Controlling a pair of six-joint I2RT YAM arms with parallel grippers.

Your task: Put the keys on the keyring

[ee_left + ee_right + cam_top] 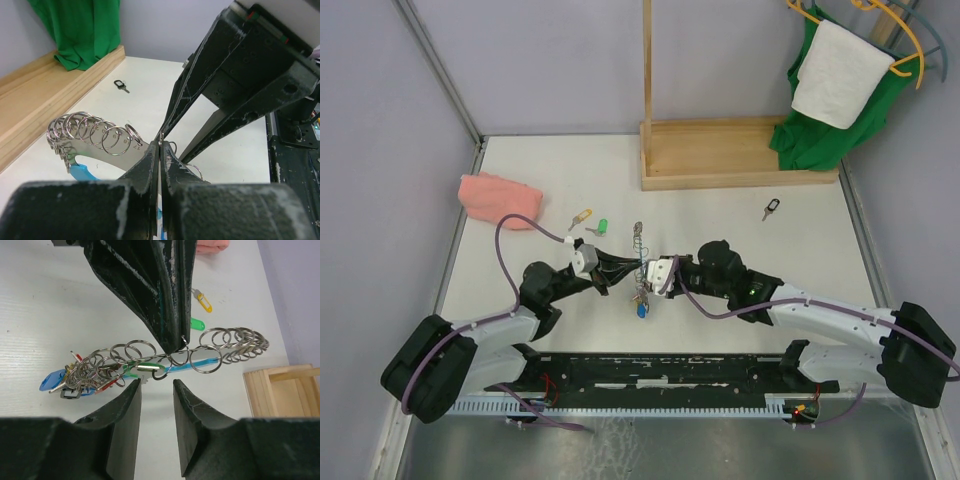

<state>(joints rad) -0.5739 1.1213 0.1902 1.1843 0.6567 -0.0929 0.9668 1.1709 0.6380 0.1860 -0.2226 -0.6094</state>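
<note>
Two loose keys lie near pink cloth.

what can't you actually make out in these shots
Top view: what hangs on the keyring besides the blue tag is too small to tell.
Left wrist view: the keyring's near end is hidden behind the fingers of the left gripper.
Right wrist view: most of the green key is covered by the left gripper; the black key lies outside the frame.

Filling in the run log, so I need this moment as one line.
left end effector: shut on keyring | right end effector: open, empty, facing keyring | loose: yellow key, green key, black key
</note>
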